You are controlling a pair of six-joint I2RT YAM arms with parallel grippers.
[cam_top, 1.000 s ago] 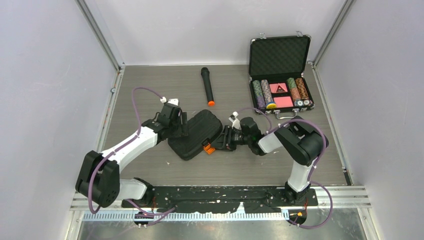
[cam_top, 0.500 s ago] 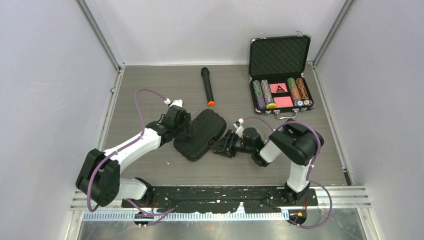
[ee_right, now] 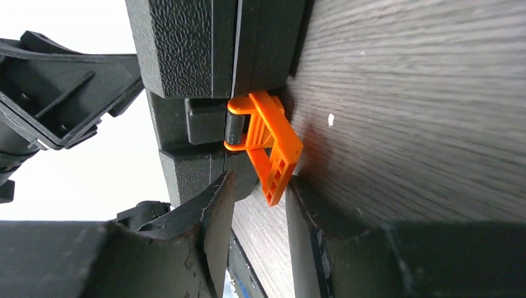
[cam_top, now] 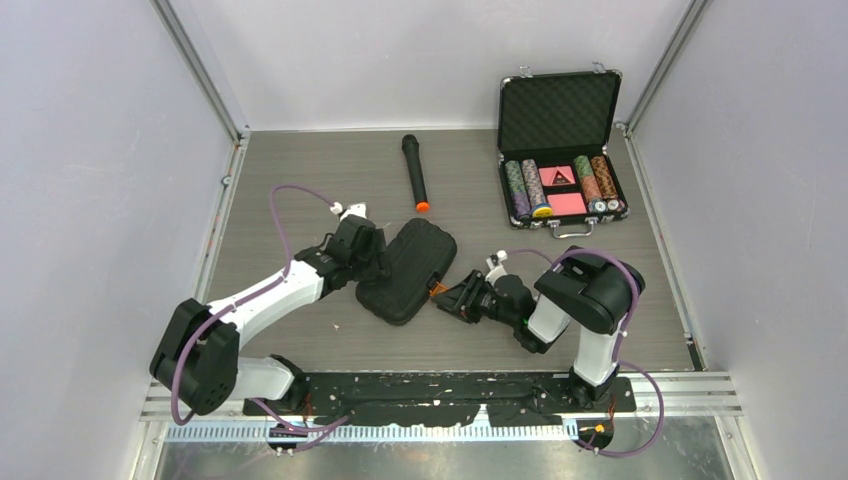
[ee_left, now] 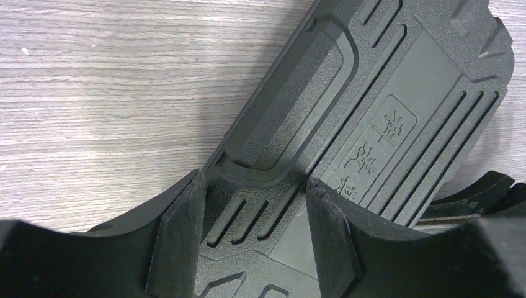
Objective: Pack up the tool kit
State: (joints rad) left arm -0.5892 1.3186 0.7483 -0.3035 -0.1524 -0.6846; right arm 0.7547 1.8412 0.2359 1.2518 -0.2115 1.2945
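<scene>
The tool kit [cam_top: 408, 268] lies shut in the middle of the table, a flat black ribbed case [ee_left: 378, 105]. Its orange latch [ee_right: 268, 144] hangs loose off the case's edge [ee_right: 205, 43]. My left gripper [cam_top: 372, 256] is at the case's left end; in the left wrist view it is open [ee_left: 254, 208], its fingers [ee_left: 180, 239] spread over the ribbed lid. My right gripper [cam_top: 457, 298] is at the latch side, low by the table. It is open [ee_right: 260, 195], and the latch's tip sits between its fingertips [ee_right: 218, 214], close to the table-side one.
A black microphone [cam_top: 415, 172] with an orange end lies behind the tool kit. An open metal-edged case of poker chips [cam_top: 560, 160] stands at the back right. Enclosure walls rise along the left, right and back of the table.
The tool kit has slid right and turned a little. The left gripper followed it to the right. The right gripper drew back towards the near right, staying at the latch.
</scene>
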